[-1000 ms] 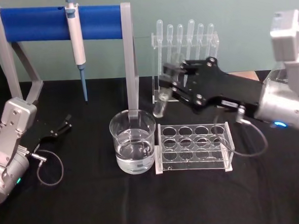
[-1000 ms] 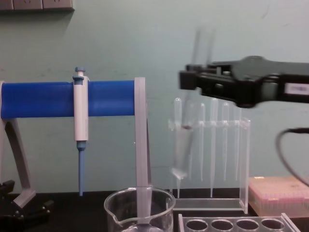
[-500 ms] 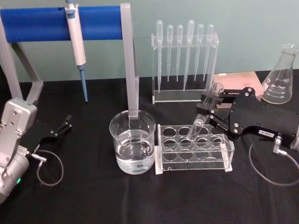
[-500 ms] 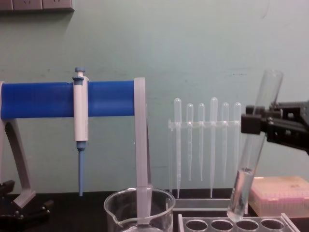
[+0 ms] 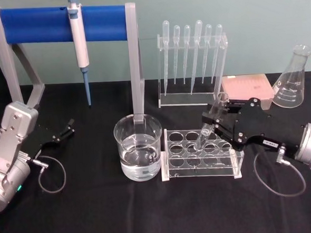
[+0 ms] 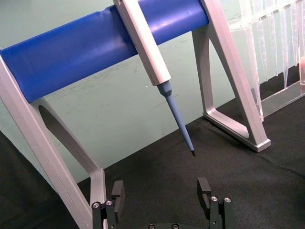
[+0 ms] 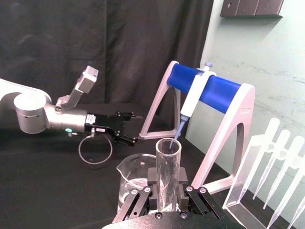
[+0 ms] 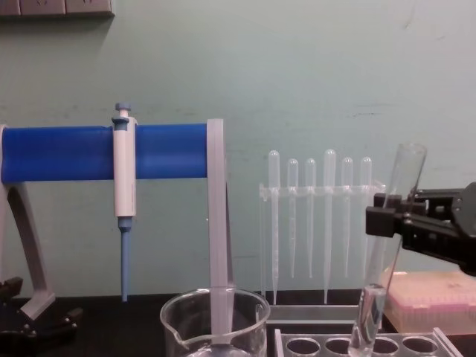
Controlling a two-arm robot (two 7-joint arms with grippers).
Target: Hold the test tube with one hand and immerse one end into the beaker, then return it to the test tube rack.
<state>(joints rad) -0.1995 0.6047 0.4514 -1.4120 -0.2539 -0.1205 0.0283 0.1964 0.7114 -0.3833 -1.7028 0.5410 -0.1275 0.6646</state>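
Clamping the test tube [image 5: 211,122] near its upper part, your right gripper [image 5: 223,124] hangs over the clear rack [image 5: 201,154], the tilted tube's rounded end just over the middle row of holes. The beaker [image 5: 139,154] stands just left of the rack on the black tabletop [image 5: 98,215]. Your left gripper [image 5: 66,130] rests parked at far left, jaws apart.
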